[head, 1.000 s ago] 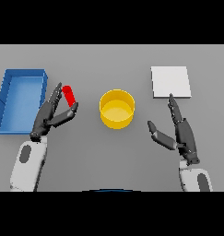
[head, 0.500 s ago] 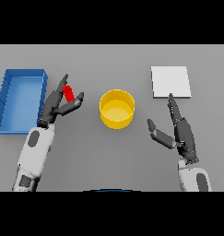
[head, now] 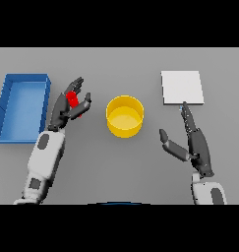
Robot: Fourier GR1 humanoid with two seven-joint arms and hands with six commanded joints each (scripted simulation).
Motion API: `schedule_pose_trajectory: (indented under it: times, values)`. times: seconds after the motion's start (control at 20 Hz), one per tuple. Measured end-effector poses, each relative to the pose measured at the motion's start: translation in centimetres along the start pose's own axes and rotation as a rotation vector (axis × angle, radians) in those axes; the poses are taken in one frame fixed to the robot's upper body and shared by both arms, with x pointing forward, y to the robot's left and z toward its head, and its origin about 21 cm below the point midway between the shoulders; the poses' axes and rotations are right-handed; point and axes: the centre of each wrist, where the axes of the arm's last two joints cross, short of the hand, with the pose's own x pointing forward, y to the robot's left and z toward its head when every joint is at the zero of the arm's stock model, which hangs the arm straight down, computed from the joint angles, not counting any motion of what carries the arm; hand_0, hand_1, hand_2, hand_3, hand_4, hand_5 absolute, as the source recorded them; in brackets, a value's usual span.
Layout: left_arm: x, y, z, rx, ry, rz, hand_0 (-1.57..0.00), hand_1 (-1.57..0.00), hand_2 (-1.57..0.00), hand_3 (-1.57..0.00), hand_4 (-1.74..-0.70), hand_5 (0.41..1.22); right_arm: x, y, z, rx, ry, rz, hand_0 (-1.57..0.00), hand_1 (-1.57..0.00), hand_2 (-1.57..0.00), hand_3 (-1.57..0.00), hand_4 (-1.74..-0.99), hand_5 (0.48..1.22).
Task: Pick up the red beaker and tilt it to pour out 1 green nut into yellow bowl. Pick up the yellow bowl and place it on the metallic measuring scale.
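The left hand (head: 68,106) has its fingers curled round the red beaker (head: 73,100), between the blue tray (head: 21,83) and the yellow bowl (head: 125,115), while the right hand (head: 195,145) rests with fingers straight below the scale (head: 182,87).

I see the red beaker (head: 73,100) mostly hidden in my left hand (head: 67,106), toward the table's left edge. The yellow bowl (head: 125,116) sits upright and open mid-table, nothing visible inside. The scale (head: 182,87), a flat pale square, lies toward the far right corner.
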Motion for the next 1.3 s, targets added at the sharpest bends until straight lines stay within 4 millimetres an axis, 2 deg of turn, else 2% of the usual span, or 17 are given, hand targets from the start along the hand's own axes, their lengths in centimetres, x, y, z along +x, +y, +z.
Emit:
schedule_pose_trajectory:
  times: [0.05, 0.1, 0.2, 0.3, 0.4, 0.45, 0.5, 0.65, 0.8, 1.0, 1.3]
  values:
    - [-0.1, 0.1, -0.2, 0.023, -0.002, -0.003, -0.55, -0.59, -0.66, -0.73, -1.47, 0.943, -0.1, -0.2, -0.2, -0.005, 0.010, 0.011, 0.00, 0.00, 0.00, 0.00, -1.237, 0.648]
    - [-0.3, -0.7, -0.1, 0.044, 0.005, -0.019, -0.76, -0.78, -0.84, -0.88, -1.52, 0.999, 0.0, -0.6, 0.1, 0.001, -0.005, 0.012, 0.00, 0.00, 0.00, 0.00, -1.239, 0.648]
    - [0.0, -0.7, -0.3, 0.051, -0.001, -0.100, -1.05, -1.07, -1.11, -1.06, -1.59, 1.079, 0.1, -0.2, -0.2, 0.006, -0.005, -0.002, 0.00, 0.00, 0.00, 0.00, -1.239, 0.648]
    - [0.0, -0.6, -0.4, 0.039, -0.018, -0.118, -1.24, -1.25, -1.27, -1.15, -1.64, 1.130, 0.1, -0.4, 0.4, 0.002, -0.004, 0.002, 0.00, 0.00, 0.00, 0.00, -1.242, 0.650]
    - [0.4, -1.0, -0.4, 0.026, -0.016, -0.112, -1.36, -1.36, -1.38, -1.30, -1.56, 1.163, -0.2, -0.5, 0.2, 0.005, 0.008, -0.014, 0.00, 0.00, 0.00, 0.00, -1.251, 0.646]
    - [0.1, -1.1, -0.3, 0.022, -0.013, -0.113, -1.40, -1.41, -1.42, -1.36, -1.54, 1.174, -0.3, -0.1, 0.0, 0.011, 0.011, -0.013, 0.00, 0.00, 0.00, 0.00, -1.255, 0.644]
    - [0.4, -0.6, -0.6, 0.028, -0.013, -0.115, -1.43, -1.44, -1.45, -1.40, -1.58, 1.171, -0.2, 0.0, 0.0, 0.009, -0.001, -0.022, 0.00, 0.00, 0.00, 0.00, -1.251, 0.641]
    - [1.0, -0.7, -0.6, 0.018, -0.070, 0.000, -1.50, -1.50, -1.51, -1.48, -1.66, 1.150, -0.1, -0.5, -0.8, 0.003, 0.008, -0.009, 0.00, 0.00, 0.00, 0.00, -1.246, 0.644]
    - [2.5, -0.1, -0.9, 0.014, -0.119, 0.052, -1.54, -1.54, -1.54, -1.53, -1.70, 1.135, 0.0, -0.3, -0.2, 0.002, -0.008, 0.007, 0.00, 0.00, 0.00, 0.00, -1.233, 0.644]
    - [5.1, 0.5, -1.5, -0.030, -0.152, 0.006, -1.56, -1.56, -1.56, -1.55, -1.72, 1.130, -0.1, -0.5, -0.4, 0.005, -0.022, 0.013, 0.00, 0.00, 0.00, 0.00, -1.219, 0.653]
    - [6.4, 1.7, -1.8, -0.063, -0.142, -0.120, -1.56, -1.56, -1.56, -1.56, -1.73, 1.138, -0.5, -0.1, 0.0, -0.002, -0.037, 0.047, 0.00, 0.00, 0.00, 0.00, -1.213, 0.662]
